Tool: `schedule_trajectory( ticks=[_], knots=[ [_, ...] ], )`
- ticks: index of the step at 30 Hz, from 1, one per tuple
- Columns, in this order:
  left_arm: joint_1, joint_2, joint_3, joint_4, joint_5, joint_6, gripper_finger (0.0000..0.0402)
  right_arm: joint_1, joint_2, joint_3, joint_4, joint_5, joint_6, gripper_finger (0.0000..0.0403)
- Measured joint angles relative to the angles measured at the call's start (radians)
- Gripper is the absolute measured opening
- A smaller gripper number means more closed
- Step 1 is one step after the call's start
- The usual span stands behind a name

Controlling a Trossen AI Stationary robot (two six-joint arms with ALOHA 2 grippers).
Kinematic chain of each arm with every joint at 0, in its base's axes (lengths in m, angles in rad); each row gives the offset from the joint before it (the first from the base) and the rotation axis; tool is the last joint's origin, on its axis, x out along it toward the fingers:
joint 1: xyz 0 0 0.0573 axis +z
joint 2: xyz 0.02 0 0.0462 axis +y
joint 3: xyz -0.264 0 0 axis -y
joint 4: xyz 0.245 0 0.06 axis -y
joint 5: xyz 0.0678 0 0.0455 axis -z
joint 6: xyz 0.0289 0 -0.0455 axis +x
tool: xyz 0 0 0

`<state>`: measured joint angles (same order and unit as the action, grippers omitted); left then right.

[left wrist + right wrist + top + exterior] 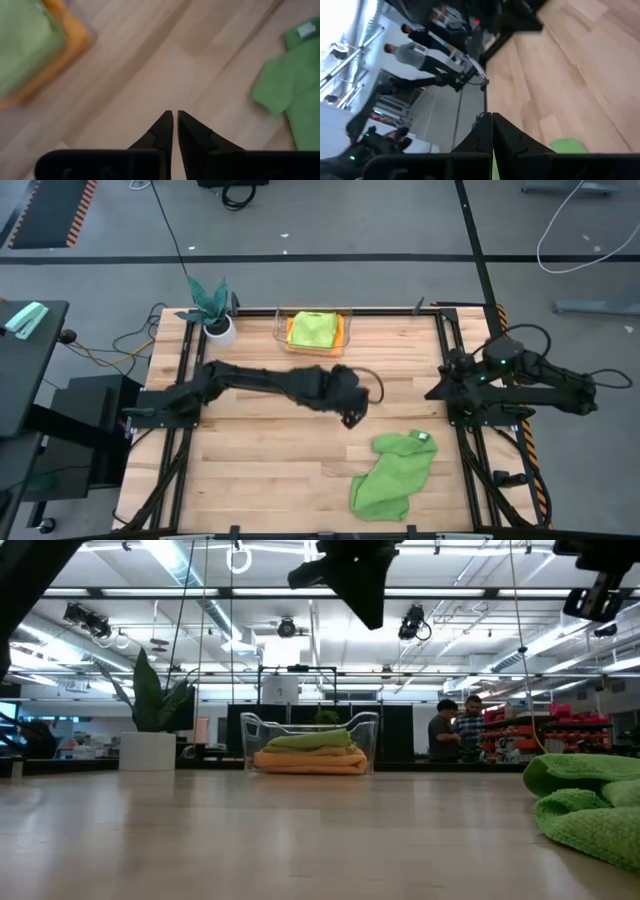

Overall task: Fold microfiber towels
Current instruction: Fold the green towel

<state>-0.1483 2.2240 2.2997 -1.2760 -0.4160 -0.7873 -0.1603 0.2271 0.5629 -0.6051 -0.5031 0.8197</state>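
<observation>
**Q:** Wooden slat table [260, 460] status: where are the towels?

**A:** One crumpled mid-green microfiber towel with a small white tag [392, 476] lies at the near right. Folded lime green towel [312, 329] sits on orange towel [340, 338] inside a clear plastic bin [279, 330] at the far edge, right of a teal-leaved plant in a white pot [215, 310].

**Q:** Gripper condition?

**A:** Left gripper [175, 122] hangs above mid-table, fingers nearly together, grasping nothing. Right gripper [492, 125] is parked at the right edge, clenched and empty.
</observation>
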Motion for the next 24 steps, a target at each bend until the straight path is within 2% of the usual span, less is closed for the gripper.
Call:
schedule_trajectory(
  ticks=[8,13,17,20,24],
  knots=[
    [-0.043,0.071,-0.001,-0.041,0.001,-0.135,0.0011,0.000,-0.047,0.000,-0.087,0.022,-0.018,0.0009],
    [-0.028,0.070,-0.067,0.093,0.024,-0.135,0.0006,0.000,-0.046,0.000,-0.157,0.078,-0.058,0.0009],
    [-0.015,0.066,-0.156,0.320,0.155,-0.021,0.0034,0.000,-0.046,0.000,-0.173,0.110,-0.063,0.0009],
    [-0.016,0.077,-0.225,0.417,0.175,0.016,0.0064,0.000,-0.046,0.000,-0.173,0.114,-0.064,0.0009],
    [-0.016,0.071,-0.286,0.543,0.198,-0.012,0.0096,0.000,-0.046,0.000,-0.173,0.114,-0.063,0.0009]
  ],
)
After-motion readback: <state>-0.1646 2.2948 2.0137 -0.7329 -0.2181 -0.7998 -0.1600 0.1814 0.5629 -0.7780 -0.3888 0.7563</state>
